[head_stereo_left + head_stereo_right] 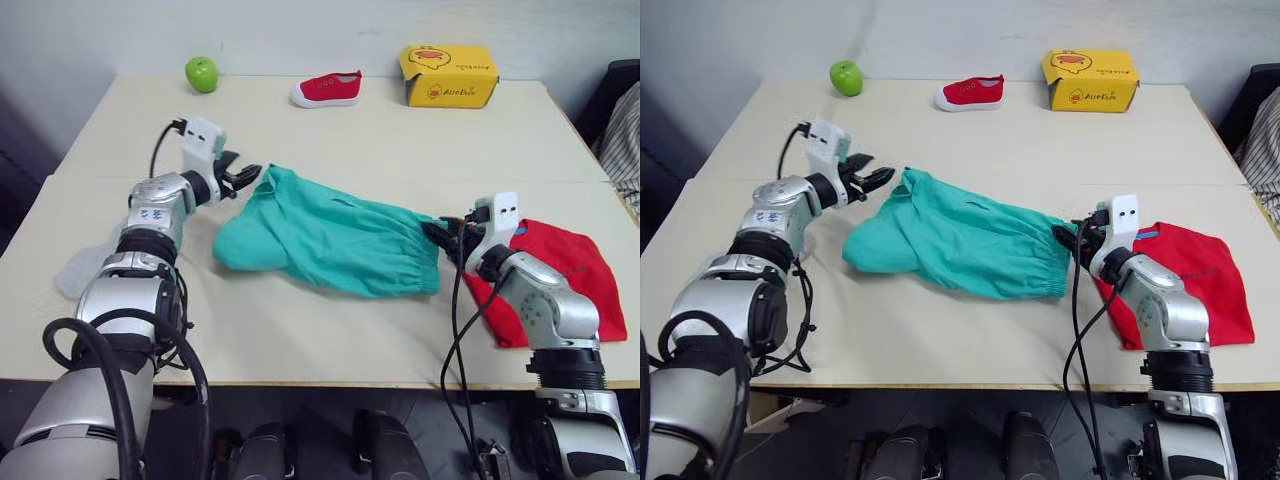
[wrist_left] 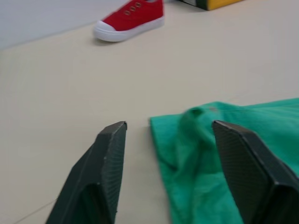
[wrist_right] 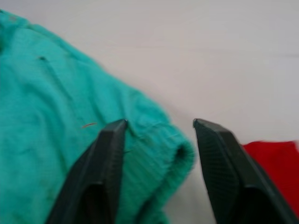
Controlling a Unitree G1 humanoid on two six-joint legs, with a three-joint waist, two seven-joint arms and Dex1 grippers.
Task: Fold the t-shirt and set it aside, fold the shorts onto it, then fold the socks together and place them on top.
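The teal-green shorts (image 1: 330, 240) lay spread across the middle of the beige table (image 1: 330, 330), gathered waistband toward the robot's right; the left gripper (image 2: 168, 135) was released, its two black fingers (image 2: 105, 172) wide apart at the shorts' far-left corner, one finger over bare table, the other over the cloth; the right gripper (image 3: 159, 128) was likewise released, its jaws straddling the waistband's corner without clenching it; the folded red t-shirt (image 1: 575, 265) lay just beyond, partly under the right arm; a pale grey sock (image 1: 80, 268) lay by the left arm; a green apple (image 1: 201, 73), a small red shoe (image 1: 327, 89) and a yellow box (image 1: 449, 75) stood along the far edge.
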